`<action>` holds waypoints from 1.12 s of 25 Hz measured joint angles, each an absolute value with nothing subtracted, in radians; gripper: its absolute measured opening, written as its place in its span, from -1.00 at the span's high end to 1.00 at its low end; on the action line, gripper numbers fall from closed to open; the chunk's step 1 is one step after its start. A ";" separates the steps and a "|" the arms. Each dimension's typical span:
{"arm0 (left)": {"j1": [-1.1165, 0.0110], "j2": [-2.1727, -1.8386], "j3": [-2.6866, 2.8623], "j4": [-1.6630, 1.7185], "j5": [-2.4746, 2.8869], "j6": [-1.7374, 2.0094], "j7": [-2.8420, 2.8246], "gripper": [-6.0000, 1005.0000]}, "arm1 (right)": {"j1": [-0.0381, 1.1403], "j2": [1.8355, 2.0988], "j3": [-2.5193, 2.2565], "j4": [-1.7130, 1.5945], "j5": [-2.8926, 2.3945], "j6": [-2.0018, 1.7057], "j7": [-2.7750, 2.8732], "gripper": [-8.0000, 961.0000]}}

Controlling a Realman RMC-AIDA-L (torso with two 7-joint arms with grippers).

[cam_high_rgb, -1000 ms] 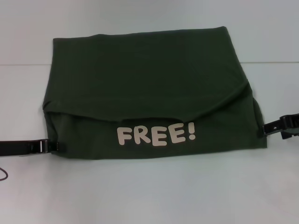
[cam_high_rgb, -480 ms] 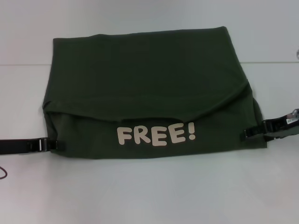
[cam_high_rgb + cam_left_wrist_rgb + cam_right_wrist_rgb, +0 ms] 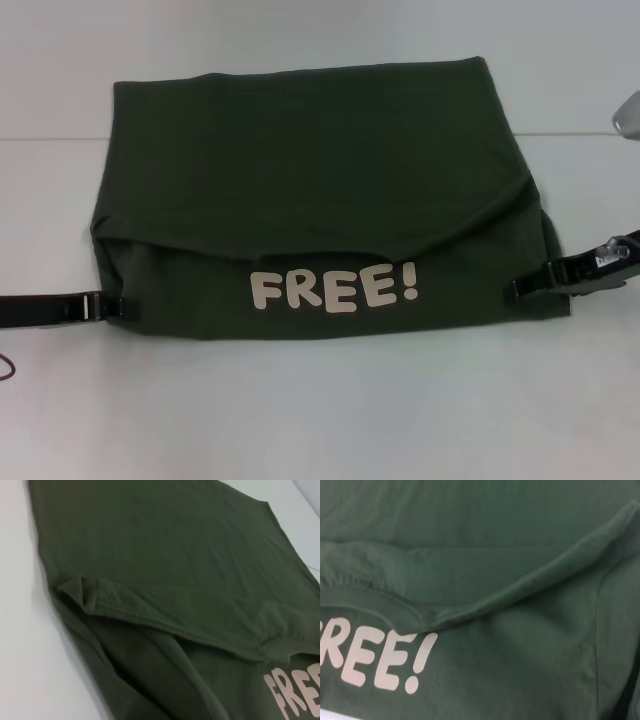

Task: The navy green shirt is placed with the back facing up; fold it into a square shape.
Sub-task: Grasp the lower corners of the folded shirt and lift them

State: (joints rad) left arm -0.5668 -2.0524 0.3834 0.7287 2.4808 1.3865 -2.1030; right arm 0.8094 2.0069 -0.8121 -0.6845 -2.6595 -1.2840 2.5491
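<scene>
The navy green shirt (image 3: 320, 190) lies folded into a wide block on the white table, dark olive with a pale "FREE!" print (image 3: 335, 290) on its near strip. A folded flap with a hemmed edge (image 3: 530, 587) overlaps that strip. My left gripper (image 3: 118, 309) comes in low from the left and reaches the shirt's near left edge. On the other side, my right gripper (image 3: 522, 289) lies over the near right edge. The left wrist view shows the shirt (image 3: 175, 570) and its fold, and the right wrist view shows the print (image 3: 385, 660); neither shows fingers.
The white table (image 3: 320, 410) extends bare in front of the shirt and to both sides. A seam line (image 3: 50, 138) crosses the table in front of the shirt's far corners. A grey object (image 3: 628, 113) pokes in at the right edge.
My right gripper has slid left from beside the shirt until its tips lie over the near right edge. The left gripper has hardly shifted. The shirt lies as before.
</scene>
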 joint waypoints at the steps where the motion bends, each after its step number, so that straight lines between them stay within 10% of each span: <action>1: -0.567 -2.052 0.383 0.729 2.481 1.386 -2.103 0.93 | 0.810 2.007 -0.817 -0.685 -2.661 -1.281 2.551 -0.64; 28: -0.576 -2.048 0.360 0.727 2.476 1.482 -2.111 0.89 | 0.804 1.985 -0.823 -0.687 -2.662 -1.315 2.520 0.94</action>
State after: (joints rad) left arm -0.5757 -2.0481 0.3604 0.7270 2.4760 1.4816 -2.1110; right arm 0.8038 1.9846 -0.8232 -0.6871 -2.6625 -1.3151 2.5196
